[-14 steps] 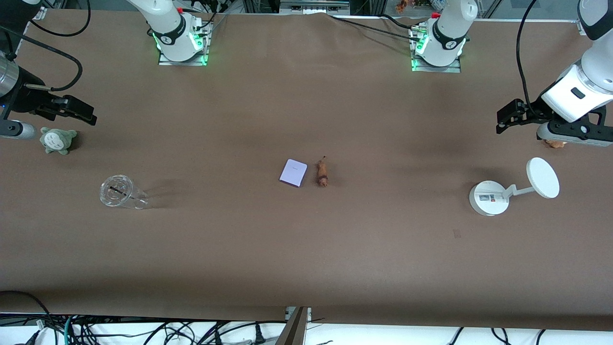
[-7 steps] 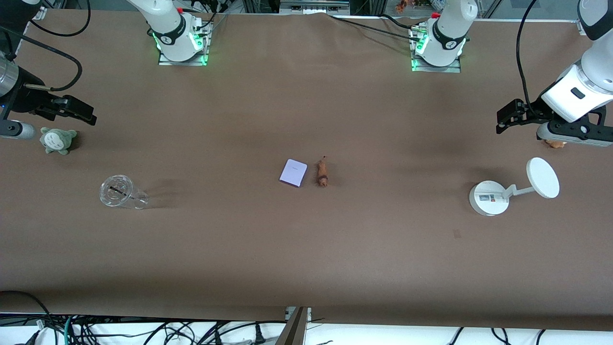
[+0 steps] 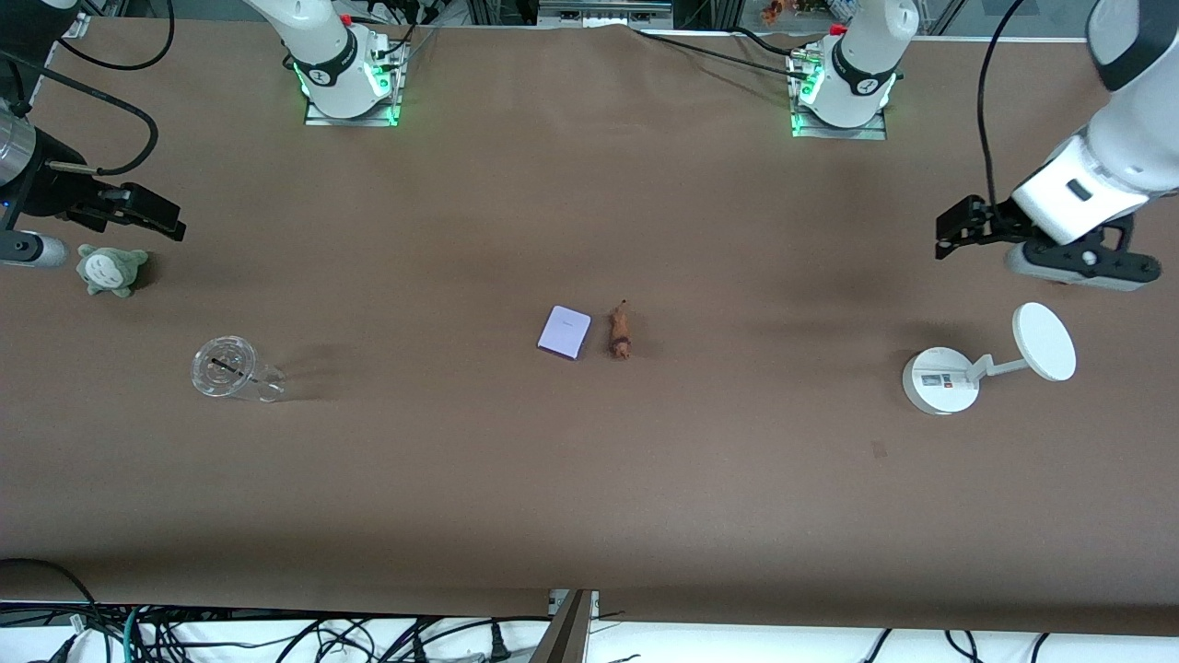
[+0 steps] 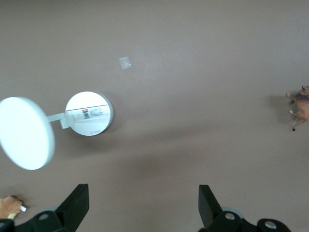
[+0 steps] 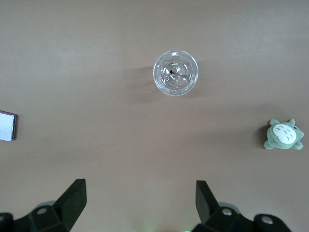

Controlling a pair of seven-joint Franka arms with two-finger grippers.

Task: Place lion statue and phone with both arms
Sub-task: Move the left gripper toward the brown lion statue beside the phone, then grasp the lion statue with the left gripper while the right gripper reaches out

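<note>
- Front view shows the phone (image 3: 564, 331) and the lion statue (image 3: 620, 334) lying side by side at mid-table, just apart, the statue toward the left arm's end.
- The left gripper (image 3: 953, 227) hangs with fingers spread and empty over bare table at its own end, near the white round stand (image 3: 939, 380), well apart from both targets.
- The right gripper (image 3: 147, 214) hovers, also spread and empty, above the table just beside the grey-green plush (image 3: 110, 269); a clear lidded cup (image 3: 224, 368) stands nearer the camera.
- Likely risk: because the two targets sit so close, both arms converging at once could collide.
- The thin, flat phone may slip from the fingers, or a finger may nudge the tiny statue away.
</note>
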